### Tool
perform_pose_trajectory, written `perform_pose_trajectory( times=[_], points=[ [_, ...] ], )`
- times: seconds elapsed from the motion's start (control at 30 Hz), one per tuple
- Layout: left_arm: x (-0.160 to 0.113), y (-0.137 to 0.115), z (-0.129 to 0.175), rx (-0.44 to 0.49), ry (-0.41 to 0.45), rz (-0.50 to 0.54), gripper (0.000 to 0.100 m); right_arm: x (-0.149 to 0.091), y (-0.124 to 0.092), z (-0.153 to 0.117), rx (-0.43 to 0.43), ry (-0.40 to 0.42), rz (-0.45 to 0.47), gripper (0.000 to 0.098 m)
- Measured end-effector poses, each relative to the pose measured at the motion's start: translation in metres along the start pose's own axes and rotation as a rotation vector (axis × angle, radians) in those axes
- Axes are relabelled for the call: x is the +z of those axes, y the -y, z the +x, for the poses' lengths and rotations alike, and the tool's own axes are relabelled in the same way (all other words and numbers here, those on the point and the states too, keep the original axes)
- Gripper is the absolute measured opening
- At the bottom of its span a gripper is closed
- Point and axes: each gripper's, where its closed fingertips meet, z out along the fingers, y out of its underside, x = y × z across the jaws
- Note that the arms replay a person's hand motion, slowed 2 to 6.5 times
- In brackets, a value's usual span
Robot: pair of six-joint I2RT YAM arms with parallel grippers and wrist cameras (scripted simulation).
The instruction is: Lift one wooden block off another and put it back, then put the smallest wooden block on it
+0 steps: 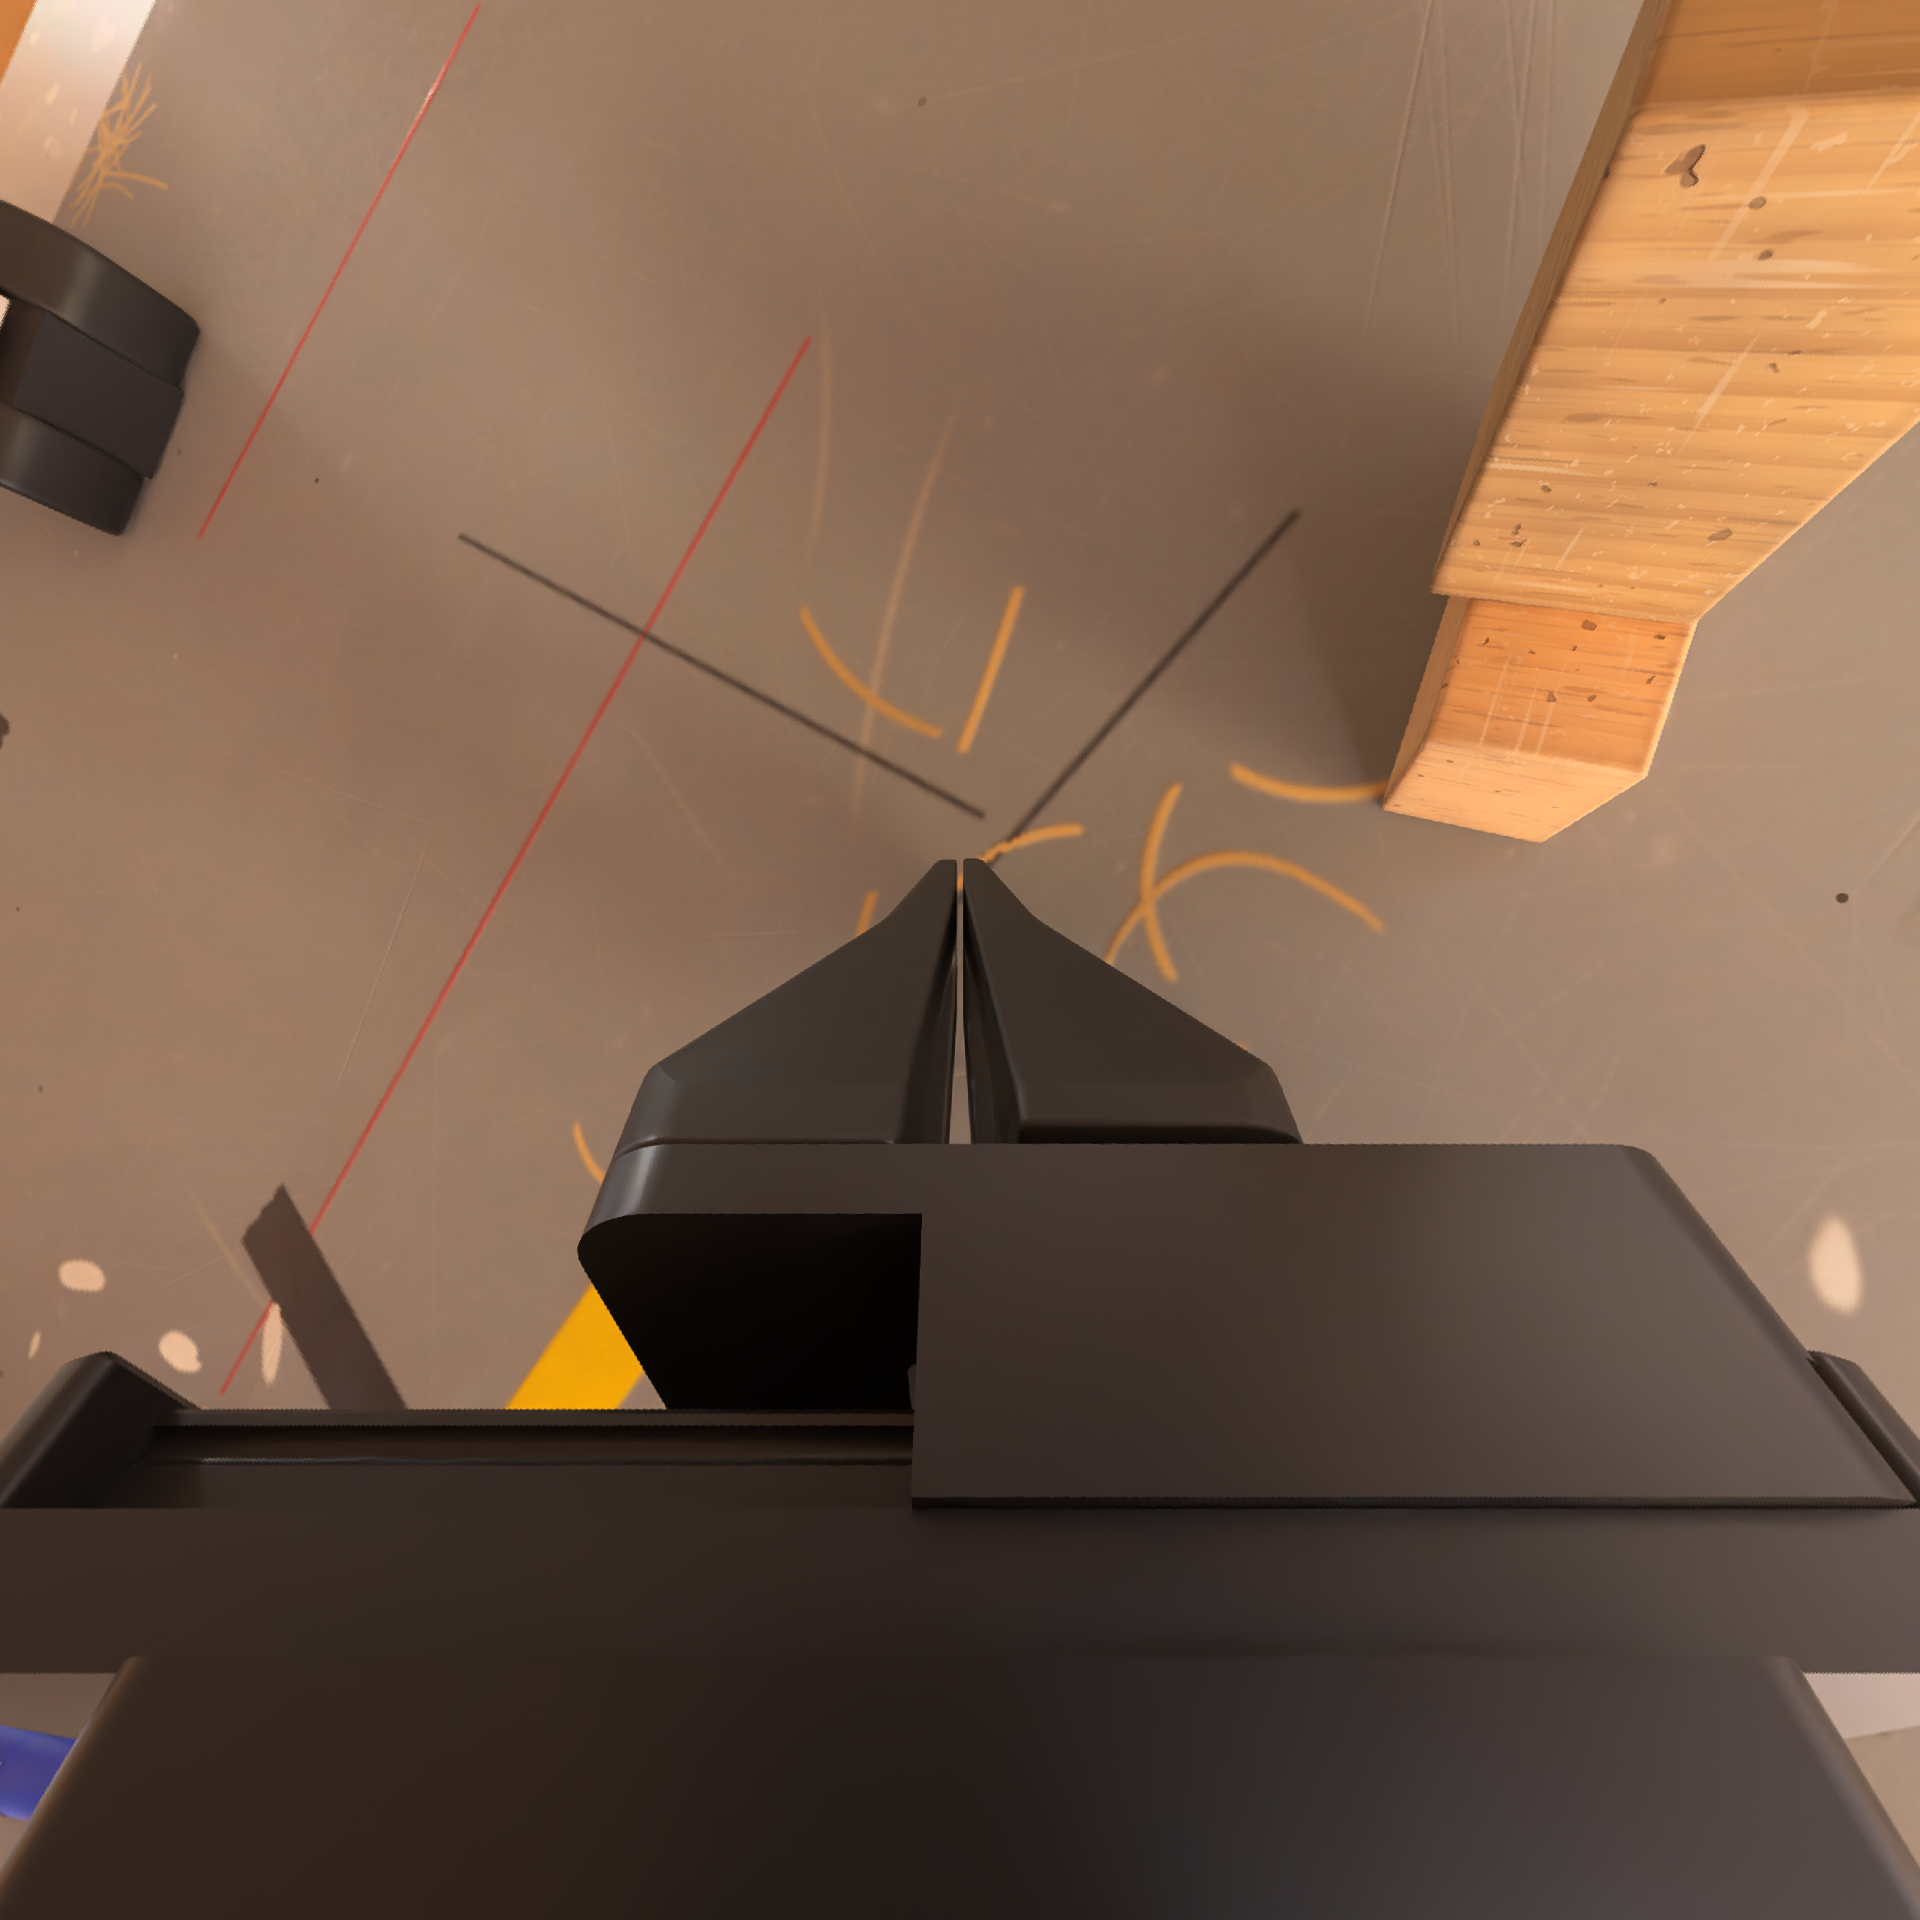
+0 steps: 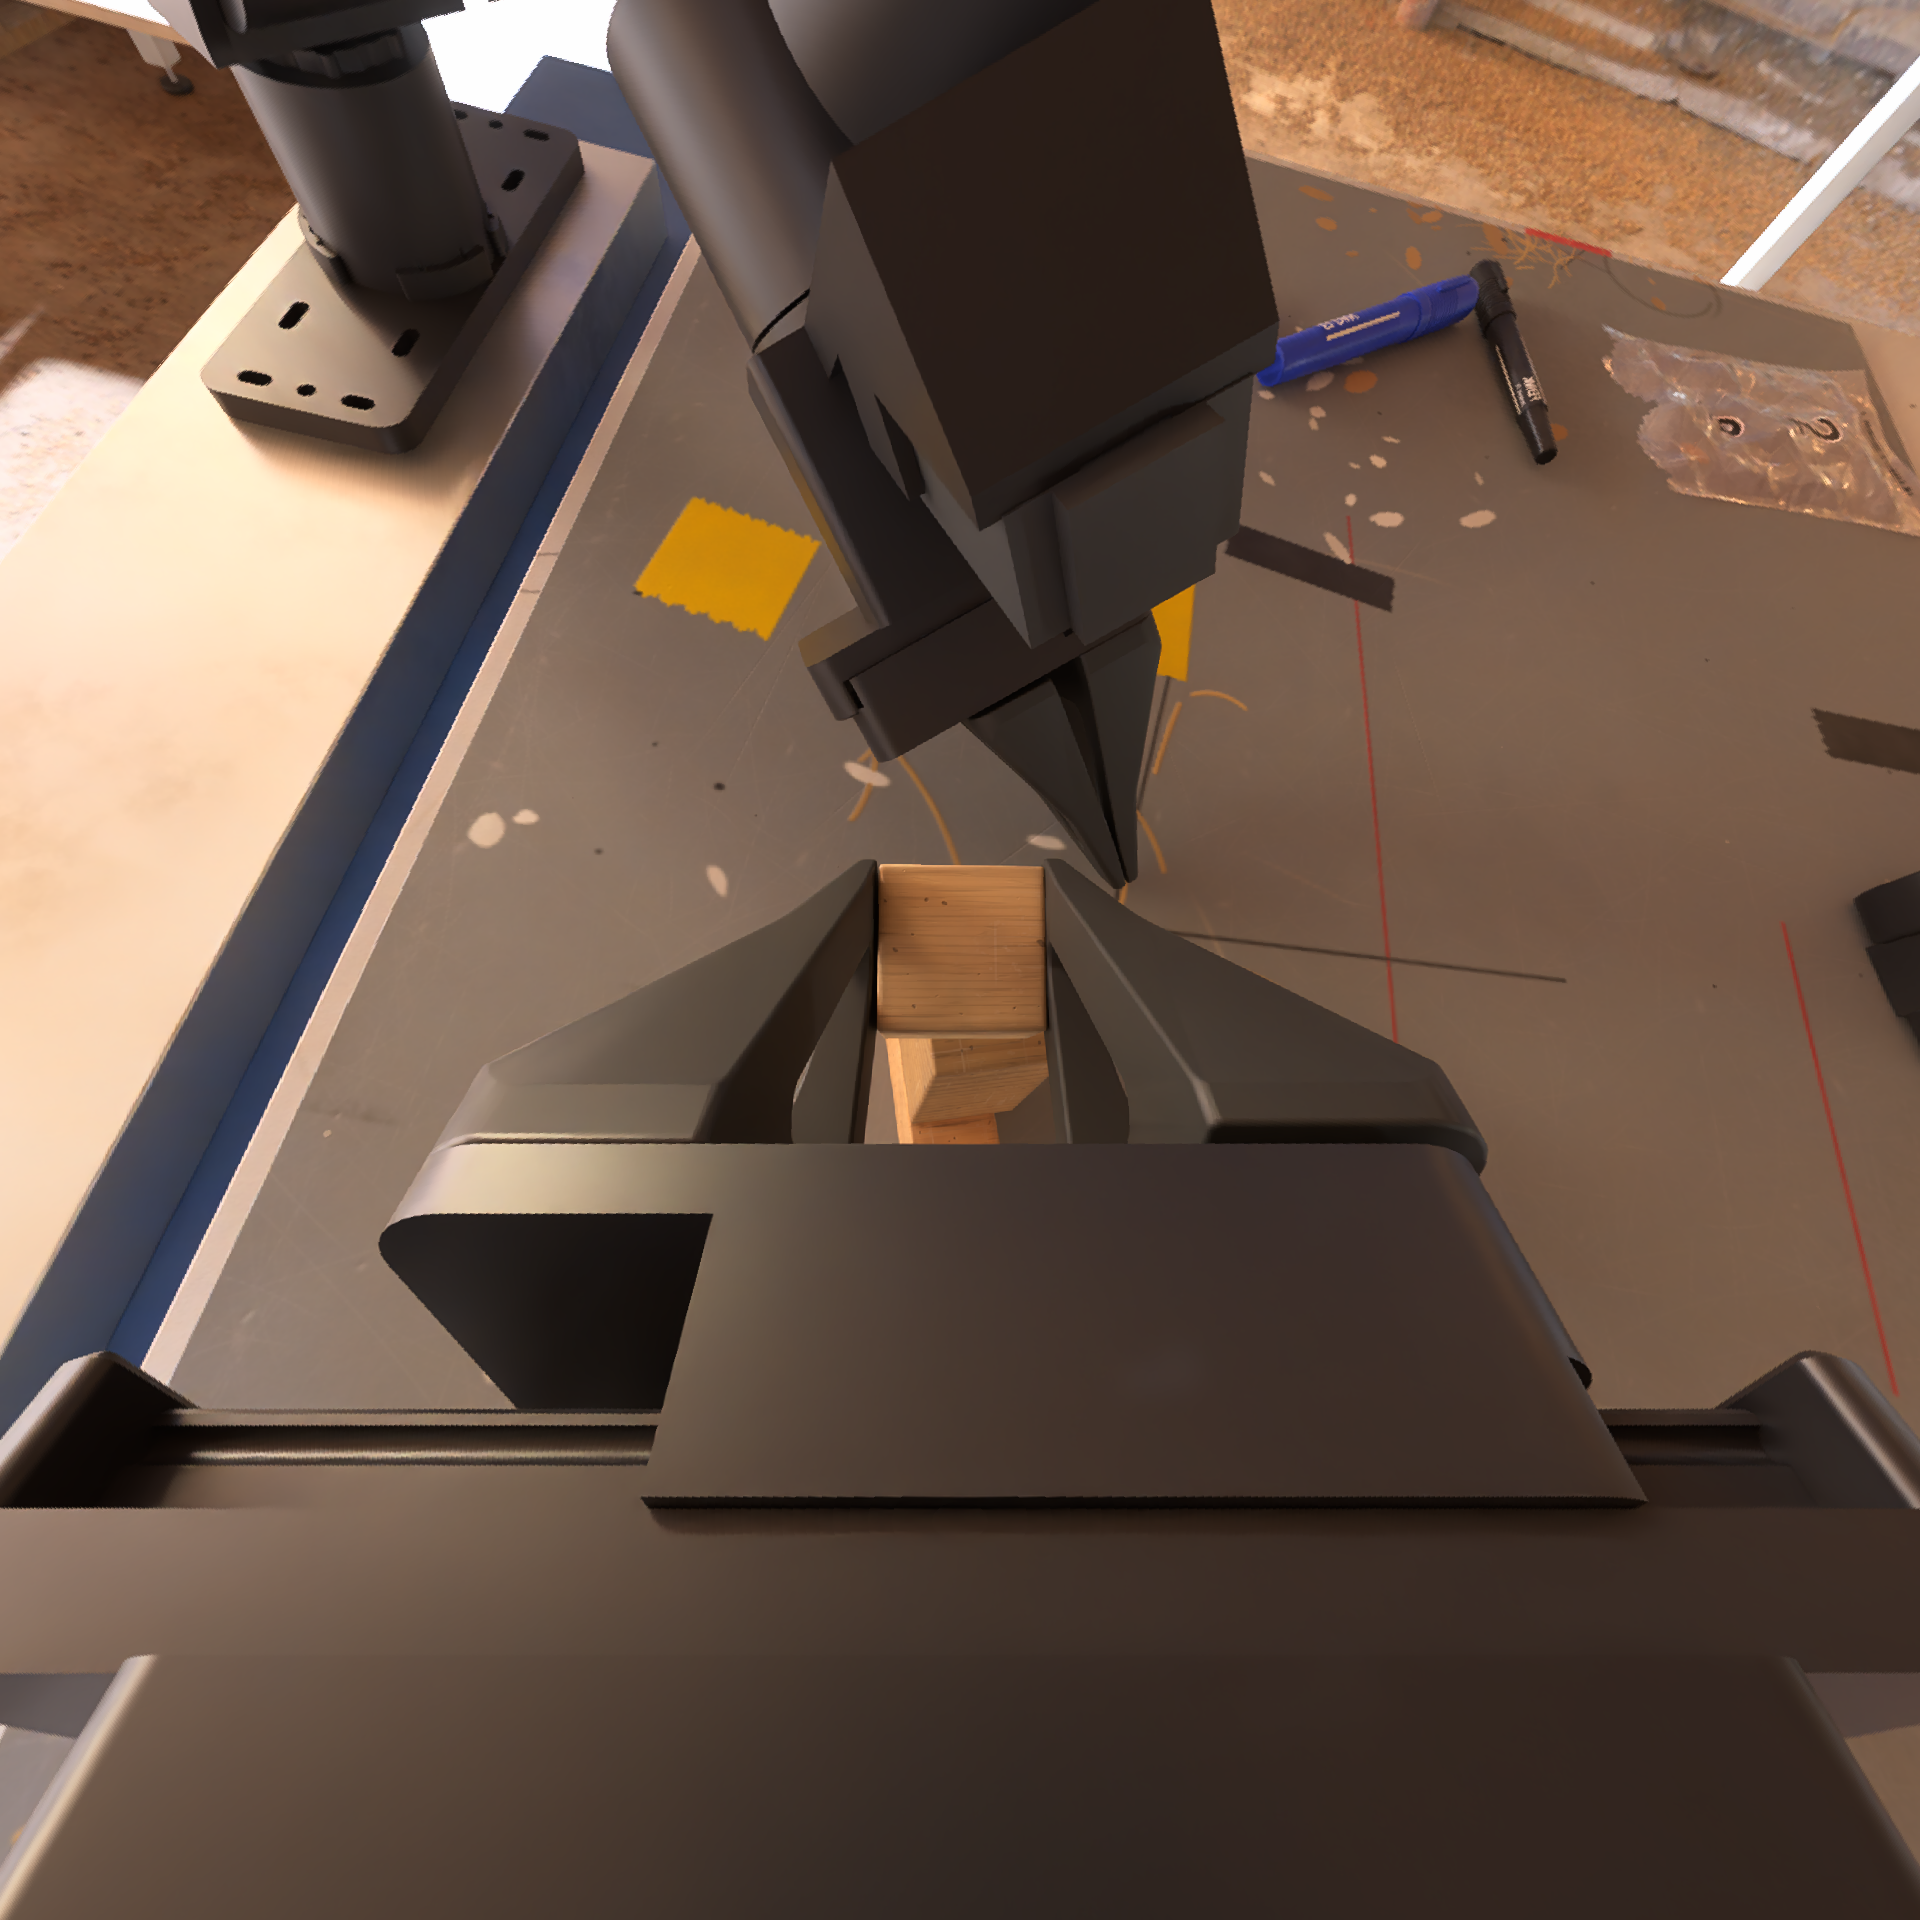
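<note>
My right gripper (image 2: 961, 871) is shut on the smallest wooden block (image 2: 961, 951), a pale cube held between both fingers. Right under it two more wooden blocks show through the gap: a turned one (image 2: 977, 1081) and a lower one (image 2: 948, 1130). I cannot tell whether the held block touches them. In the left wrist view the stack stands at the upper right, a large block (image 1: 1662, 364) overhanging a smaller one (image 1: 1538, 717) on the table. My left gripper (image 1: 958, 864) is shut and empty, low over the table left of the stack; it also shows in the right wrist view (image 2: 1117, 873), just beyond the held block.
A blue marker (image 2: 1371, 327), a black marker (image 2: 1517, 364) and a clear plastic bag (image 2: 1766, 426) lie at the far side. A yellow tape patch (image 2: 727, 566) and the left arm's base plate (image 2: 384, 312) are at the left. A black object (image 1: 83, 364) sits at the table's side.
</note>
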Motion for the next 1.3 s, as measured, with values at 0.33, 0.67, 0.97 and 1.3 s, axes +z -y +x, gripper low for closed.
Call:
perform_pose_trajectory(
  times=[0.33,0.67,0.97,1.3],
  points=[
    [0.0,0.0,0.0,0.0,0.0,0.0,0.001,-0.002,0.003,0.006,0.012,0.053,0.005,0.0258],
    [0.0,0.0,0.0,0.0,0.0,0.0,0.001,0.001,0.004,0.012,0.029,0.117,0.008,0.0258],
    [0.0,0.0,0.0,0.0,-0.001,0.001,0.001,0.003,0.004,0.012,0.026,0.16,0.009,0.0258],
    [0.0,0.0,0.0,0.0,0.0,0.001,0.001,0.005,-0.001,0.012,0.01,0.163,-0.028,0.0258]
  ],
)
